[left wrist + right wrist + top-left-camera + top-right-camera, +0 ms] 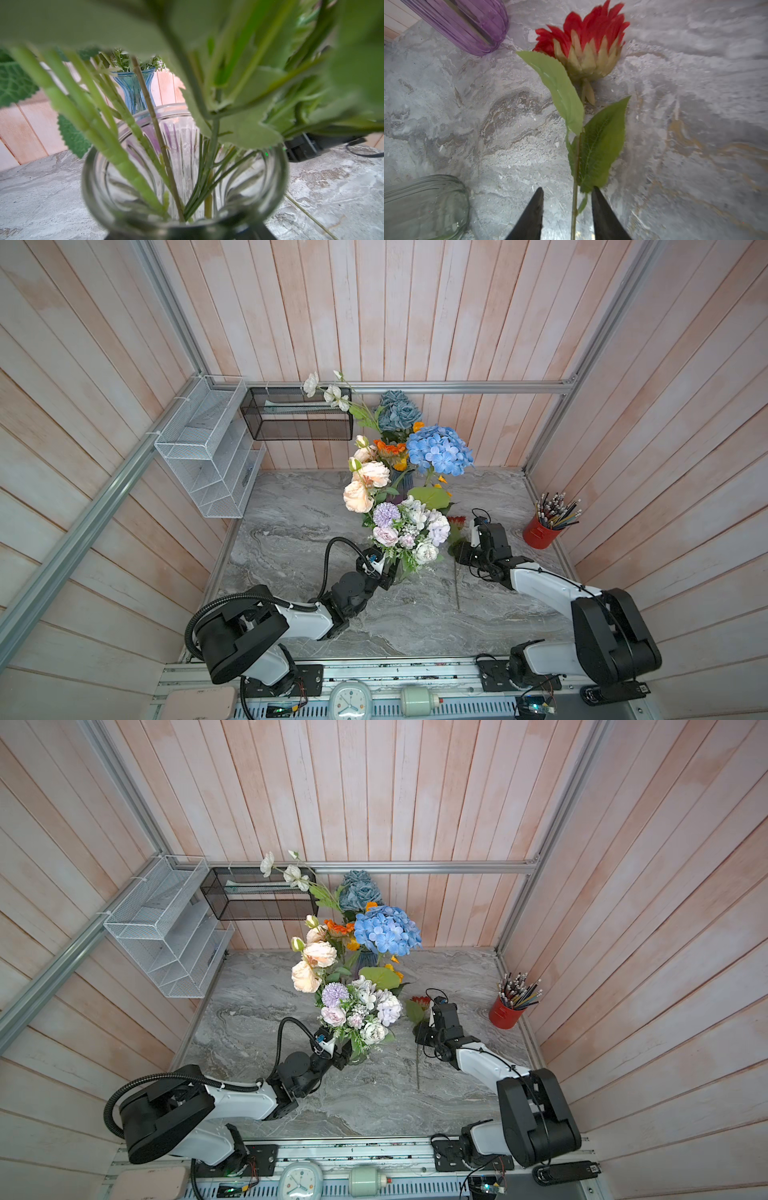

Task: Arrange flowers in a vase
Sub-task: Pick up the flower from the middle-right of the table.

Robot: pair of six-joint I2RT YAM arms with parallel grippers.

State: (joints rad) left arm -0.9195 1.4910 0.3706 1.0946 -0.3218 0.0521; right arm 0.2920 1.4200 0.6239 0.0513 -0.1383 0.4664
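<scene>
- You are working on a grey marble tabletop (291, 531), and pale wooden plank walls are closing it in on three sides.
- Your right gripper (568, 188) is closing, its two dark fingers straddling the thin green stem (574, 207) with a gap showing on either side.
- That stem belongs to the red flower (583, 41), which is lying on the marble with its head pointing toward the back wall, to the right of the bouquets.
- Your left gripper (385, 573) is clasping the clear glass vase (99, 166), its dark fingers pressing against the near wall.
- The pastel bouquet (409, 531) of white and lilac blooms is standing in that vase.
- Behind it, the peach roses (365, 485) and blue hydrangea (440, 450) are rising above a blue vase (133, 89) and a purple vase (467, 25).
- A red cup of pencils (540, 533) is sitting near the right wall.
</scene>
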